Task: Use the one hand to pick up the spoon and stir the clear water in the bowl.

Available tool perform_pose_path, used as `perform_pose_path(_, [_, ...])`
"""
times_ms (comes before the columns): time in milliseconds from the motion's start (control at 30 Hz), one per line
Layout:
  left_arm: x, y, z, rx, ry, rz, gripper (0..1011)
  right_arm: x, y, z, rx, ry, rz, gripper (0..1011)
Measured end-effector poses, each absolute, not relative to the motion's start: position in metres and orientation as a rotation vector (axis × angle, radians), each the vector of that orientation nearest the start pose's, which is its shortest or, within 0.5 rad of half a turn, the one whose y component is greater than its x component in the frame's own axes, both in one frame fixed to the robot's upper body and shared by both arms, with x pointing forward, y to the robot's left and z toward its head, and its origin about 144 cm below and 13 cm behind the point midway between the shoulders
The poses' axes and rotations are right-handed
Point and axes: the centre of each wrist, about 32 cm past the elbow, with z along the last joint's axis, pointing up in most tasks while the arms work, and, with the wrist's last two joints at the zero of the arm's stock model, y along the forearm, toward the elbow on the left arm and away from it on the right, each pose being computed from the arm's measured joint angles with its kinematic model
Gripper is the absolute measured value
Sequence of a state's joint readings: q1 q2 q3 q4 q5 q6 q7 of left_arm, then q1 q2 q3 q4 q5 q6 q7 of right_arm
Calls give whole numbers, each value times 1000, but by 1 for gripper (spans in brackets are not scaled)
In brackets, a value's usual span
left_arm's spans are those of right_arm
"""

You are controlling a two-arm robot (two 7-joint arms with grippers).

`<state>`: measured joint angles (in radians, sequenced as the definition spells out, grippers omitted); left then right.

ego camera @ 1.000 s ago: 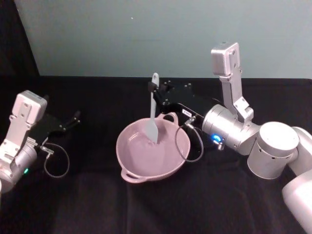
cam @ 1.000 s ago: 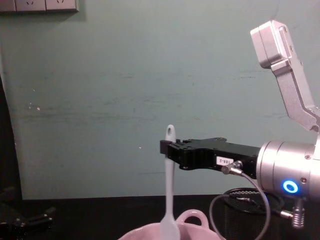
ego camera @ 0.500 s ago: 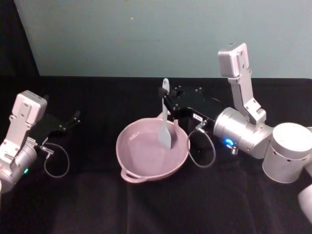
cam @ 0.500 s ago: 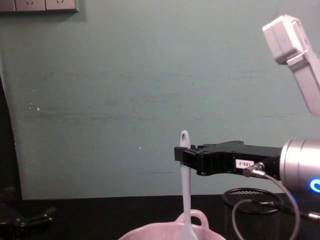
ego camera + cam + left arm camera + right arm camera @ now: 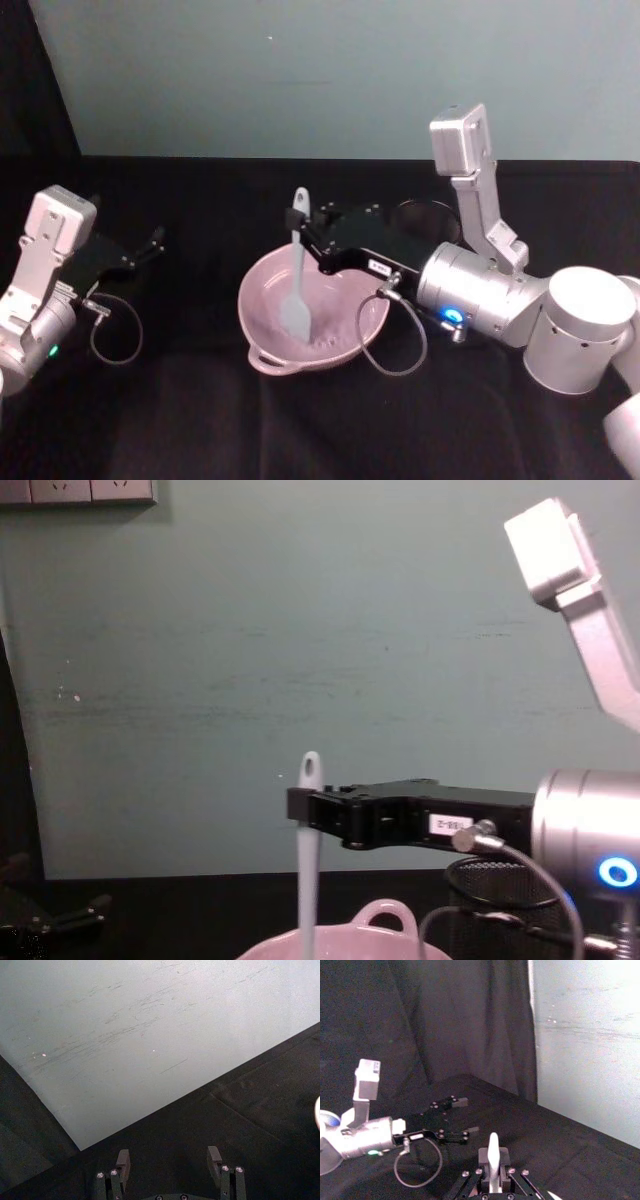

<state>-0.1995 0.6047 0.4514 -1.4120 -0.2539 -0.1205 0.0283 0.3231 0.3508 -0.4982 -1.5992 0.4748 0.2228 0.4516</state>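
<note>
right pincer (image 5: 300, 222) pinching white spoon (image 5: 296, 285) high on handle, upright | head in pink bowl (image 5: 262, 345), toward its 9 o'clock | likely light, stiff, slick plastic: best gripped near hole end | left pincer (image 5: 150, 243) spread, parked at 9 o'clock

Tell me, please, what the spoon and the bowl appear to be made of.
The spoon, clamped in the right gripper, looks like plastic: thin, uniformly white, matte, with a hole at the handle end. The bowl could be glazed ceramic or smooth plastic: even pale pink, soft sheen, rounded rim; I cannot tell which.
</note>
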Motion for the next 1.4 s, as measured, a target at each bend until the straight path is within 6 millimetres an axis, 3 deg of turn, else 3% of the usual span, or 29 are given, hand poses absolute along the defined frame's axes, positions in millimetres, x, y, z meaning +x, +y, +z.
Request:
perform_pose_path(400, [489, 310, 1140, 304, -285, 1248, 1011, 529, -165, 1211, -3, 53, -662, 119])
perform_pose_path(700, [489, 310, 1140, 304, -285, 1248, 1011, 544, -173, 1209, -9, 12, -763, 119])
perform_pose_path(1033, [489, 310, 1140, 304, -285, 1248, 1011, 535, -187, 1212, -29, 27, -796, 119])
perform_pose_path(1400, [489, 310, 1140, 304, -285, 1248, 1011, 522, -197, 1230, 9, 22, -786, 119])
